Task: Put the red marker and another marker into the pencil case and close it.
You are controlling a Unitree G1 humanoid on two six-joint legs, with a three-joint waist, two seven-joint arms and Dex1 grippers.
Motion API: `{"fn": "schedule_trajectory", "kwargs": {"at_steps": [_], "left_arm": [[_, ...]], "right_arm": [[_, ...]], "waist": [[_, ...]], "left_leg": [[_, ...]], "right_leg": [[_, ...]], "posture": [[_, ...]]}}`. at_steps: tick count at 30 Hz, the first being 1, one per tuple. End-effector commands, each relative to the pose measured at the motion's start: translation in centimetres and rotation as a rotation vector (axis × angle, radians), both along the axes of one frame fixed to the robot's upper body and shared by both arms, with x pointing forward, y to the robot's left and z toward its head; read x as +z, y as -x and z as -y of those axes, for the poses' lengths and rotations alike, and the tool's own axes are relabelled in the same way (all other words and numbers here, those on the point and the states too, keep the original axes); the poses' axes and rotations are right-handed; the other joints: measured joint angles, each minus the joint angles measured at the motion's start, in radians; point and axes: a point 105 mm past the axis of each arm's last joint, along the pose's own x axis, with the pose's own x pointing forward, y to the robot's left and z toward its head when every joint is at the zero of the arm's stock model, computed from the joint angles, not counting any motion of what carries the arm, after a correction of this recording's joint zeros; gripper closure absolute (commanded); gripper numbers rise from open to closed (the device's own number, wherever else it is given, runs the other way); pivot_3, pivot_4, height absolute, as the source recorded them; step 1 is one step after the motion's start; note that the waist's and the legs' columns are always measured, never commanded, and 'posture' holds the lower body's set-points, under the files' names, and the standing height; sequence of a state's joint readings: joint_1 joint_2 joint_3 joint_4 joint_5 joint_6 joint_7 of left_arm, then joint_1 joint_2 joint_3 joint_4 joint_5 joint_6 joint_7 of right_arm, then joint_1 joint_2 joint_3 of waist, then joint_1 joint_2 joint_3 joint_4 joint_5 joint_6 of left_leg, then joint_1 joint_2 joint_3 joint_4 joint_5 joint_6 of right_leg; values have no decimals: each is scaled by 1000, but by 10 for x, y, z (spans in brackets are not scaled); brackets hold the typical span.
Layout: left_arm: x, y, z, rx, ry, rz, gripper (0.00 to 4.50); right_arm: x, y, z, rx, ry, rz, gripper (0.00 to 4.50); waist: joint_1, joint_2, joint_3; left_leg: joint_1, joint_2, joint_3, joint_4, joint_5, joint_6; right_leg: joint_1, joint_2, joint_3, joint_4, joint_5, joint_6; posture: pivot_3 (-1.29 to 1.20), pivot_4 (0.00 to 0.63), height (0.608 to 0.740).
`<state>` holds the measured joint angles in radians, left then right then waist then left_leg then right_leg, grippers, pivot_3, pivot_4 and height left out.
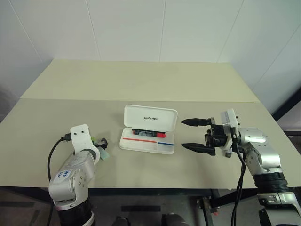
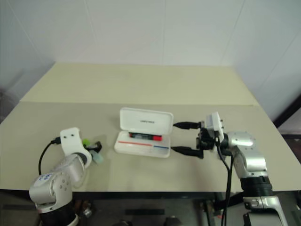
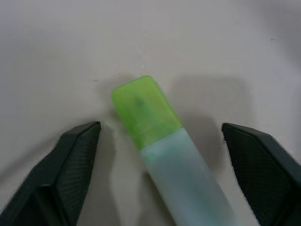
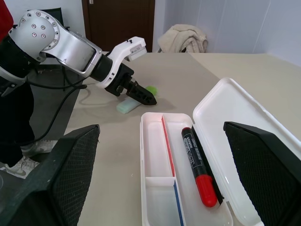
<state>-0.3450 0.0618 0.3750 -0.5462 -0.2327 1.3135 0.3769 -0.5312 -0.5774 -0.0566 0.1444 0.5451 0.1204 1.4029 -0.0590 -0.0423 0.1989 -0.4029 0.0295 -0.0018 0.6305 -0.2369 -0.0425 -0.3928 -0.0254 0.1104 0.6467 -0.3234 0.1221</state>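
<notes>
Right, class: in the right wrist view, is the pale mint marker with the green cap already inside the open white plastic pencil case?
No: the mint marker lies on the table under the left claw, outside the case.

We seem to be in a plain test room or lab: a bare beige bench (image 1: pixel 141 84) pushed against white panelled walls (image 1: pixel 141 28), a dark wooden door (image 4: pixel 120 23) behind, and a cloth-draped chair (image 4: pixel 183 38) beside it.

left end effector (image 3: pixel 160 141) open – angled down, right end effector (image 1: pixel 196 135) open – level
</notes>
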Motion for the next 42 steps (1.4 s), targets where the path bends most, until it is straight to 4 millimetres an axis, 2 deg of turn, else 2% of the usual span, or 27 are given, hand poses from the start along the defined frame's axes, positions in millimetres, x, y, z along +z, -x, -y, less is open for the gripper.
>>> {"fn": "schedule_trajectory", "kwargs": {"at_steps": [1,8,16,19,23,27,29,31,33,38,40,42], "left_arm": [[-21,10,-9,46,-16,-113,1298],[-23,10,-5,34,-12,-130,3388],[-20,5,-8,37,-18,-100,3377],[12,-14,8,-150,-41,130,3377],[47,-25,27,-452,-120,315,3377],[73,-29,34,-660,-174,439,3377],[86,-25,42,-836,-192,469,3377],[93,-21,46,-983,-230,458,3377],[93,-20,45,-1056,-261,427,3377],[84,-9,66,-1543,-407,244,3377],[80,-14,72,-1656,-452,181,3377],[86,-21,81,-1703,-421,209,3377]], "right_arm": [[13,-2,0,-11,-23,41,0],[15,-3,1,-26,-25,44,0],[17,-5,2,-40,-26,49,0],[18,-5,2,-47,-26,50,0],[18,-4,3,-55,-24,49,0],[19,-3,5,-72,-27,51,0],[19,-1,8,-86,-31,55,0],[19,0,9,-98,-35,57,0],[18,1,9,-106,-36,59,0],[16,5,12,-138,-47,62,0],[15,7,12,-151,-52,63,0],[15,9,12,-166,-57,66,0]], "waist": [[0,0,0],[3,1,-1],[2,2,-1],[4,2,-1],[7,2,-1],[7,2,-1],[6,2,-1],[6,2,-1],[7,2,-1],[7,3,0],[13,3,0],[19,3,0]], "left_leg": [[0,0,0,0,0,0],[0,0,3,0,0,0],[0,0,5,0,0,0],[0,0,5,0,0,-1],[0,0,2,0,3,-3],[-1,0,5,-3,2,-2],[-1,1,5,-4,2,-2],[-2,2,5,-8,1,-2],[-2,2,5,-12,1,-2],[-3,2,6,-17,1,-3],[-3,2,7,-17,1,-3],[-3,1,7,-16,1,-2]], "right_leg": [[0,0,0,0,0,0],[1,0,0,-1,0,0],[1,-1,0,-1,0,0],[1,0,0,-1,0,0],[1,0,-2,-1,2,-2],[1,-2,-2,-6,3,-4],[0,-3,-2,-8,3,-4],[-1,-2,-2,-10,2,-4],[-3,-2,-2,-11,1,-5],[-4,-2,-2,-14,1,-6],[-4,-2,-2,-15,1,-6],[-4,-2,-2,-15,1,-6]], "posture": [[0,150,740],[0,150,740],[0,150,740],[0,150,740],[0,150,740],[0,150,740],[0,150,740],[0,150,740],[0,150,740],[0,150,740],[0,150,740],[0,150,740]]}}
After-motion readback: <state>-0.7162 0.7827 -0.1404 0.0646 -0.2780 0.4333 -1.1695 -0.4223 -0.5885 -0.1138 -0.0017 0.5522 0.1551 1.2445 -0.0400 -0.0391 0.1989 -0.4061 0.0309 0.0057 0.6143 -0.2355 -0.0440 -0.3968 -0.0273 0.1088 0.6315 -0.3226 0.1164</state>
